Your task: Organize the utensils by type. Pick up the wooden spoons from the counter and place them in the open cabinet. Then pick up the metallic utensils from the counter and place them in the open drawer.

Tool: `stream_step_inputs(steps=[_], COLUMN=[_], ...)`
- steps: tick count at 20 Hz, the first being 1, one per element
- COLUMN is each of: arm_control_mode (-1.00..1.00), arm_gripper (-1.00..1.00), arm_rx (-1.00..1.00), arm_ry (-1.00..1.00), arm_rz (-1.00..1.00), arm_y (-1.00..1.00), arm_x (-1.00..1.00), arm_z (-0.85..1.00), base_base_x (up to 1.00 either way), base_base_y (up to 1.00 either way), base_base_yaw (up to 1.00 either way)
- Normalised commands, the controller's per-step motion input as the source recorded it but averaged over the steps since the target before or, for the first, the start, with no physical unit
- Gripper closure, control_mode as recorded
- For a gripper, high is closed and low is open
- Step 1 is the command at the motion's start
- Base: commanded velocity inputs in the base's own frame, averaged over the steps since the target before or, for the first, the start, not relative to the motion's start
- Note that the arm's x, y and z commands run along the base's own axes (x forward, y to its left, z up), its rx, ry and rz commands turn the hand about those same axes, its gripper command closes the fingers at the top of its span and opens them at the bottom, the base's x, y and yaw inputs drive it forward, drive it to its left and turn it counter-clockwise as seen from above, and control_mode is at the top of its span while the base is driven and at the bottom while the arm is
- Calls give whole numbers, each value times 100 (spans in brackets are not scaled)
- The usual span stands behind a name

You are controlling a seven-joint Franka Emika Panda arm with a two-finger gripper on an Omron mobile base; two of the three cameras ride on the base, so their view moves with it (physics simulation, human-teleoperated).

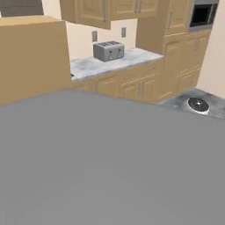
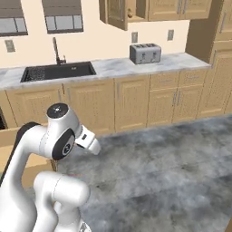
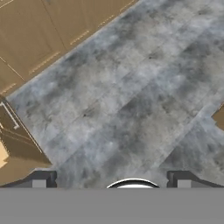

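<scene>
A: Gripper (image 3: 111, 181)? 
B: Hand view, two dark fingertips (image 3: 41, 179) set wide apart, nothing between them. Under it is mottled grey floor (image 3: 131, 100), no contact.

A: Landmark? 
B: Toaster (image 2: 145, 53). It sits on the counter (image 2: 113, 67), by the back wall.

A: Sink? 
B: Dark sink (image 2: 58, 71), well left of the toaster in the right base view, faucet (image 2: 57, 50) behind it.

A: Open cabinet? 
B: Above and a bit left of the toaster, door (image 2: 117, 12) swung out. Something small and tan inside it; can't tell what.

A: Spoons, metal utensils? 
B: Can't make out any on the counter either side of the toaster. Too small or hidden, not calling it.

A: Drawer? 
B: Hand view has a tan box shape (image 3: 11, 162) at the left edge. Might be it, can't tell.

A: Left base view? 
B: Toaster on the counter stretch; a big flat grey surface (image 1: 110, 162) covers the lower half. Microwave (image 1: 202, 15) up and right of the toaster. Round white-and-black disc (image 1: 197, 104), the top of an arm joint, below right of the toaster.

A: Arm? 
B: Arm (image 2: 50, 149) low left in the right base view, well short of the toaster, bent over toward the floor.
</scene>
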Motion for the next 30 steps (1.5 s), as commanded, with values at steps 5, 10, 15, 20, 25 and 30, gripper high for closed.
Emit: stream_step_inputs(steps=[5, 10, 15, 20, 25, 30], arm_control_mode=[100, 100, 100, 100, 100, 100], arm_gripper=[-100, -100, -100, -100, -100, -100], arm_rx=[0, 0, 0, 0, 0, 0], arm_ry=[0, 0, 0, 0, 0, 0], arm_rz=[0, 0, 0, 0, 0, 0], arm_y=[0, 0, 0, 0, 0, 0], arm_x=[0, 0, 0, 0, 0, 0], arm_z=[0, 0, 0, 0, 0, 0], base_base_x=[21, 40, 57, 81, 94, 99], base_base_y=[-22, -2, -6, -2, 0, 0], base_base_yaw=[-42, -44, -41, -29, -24, -24])
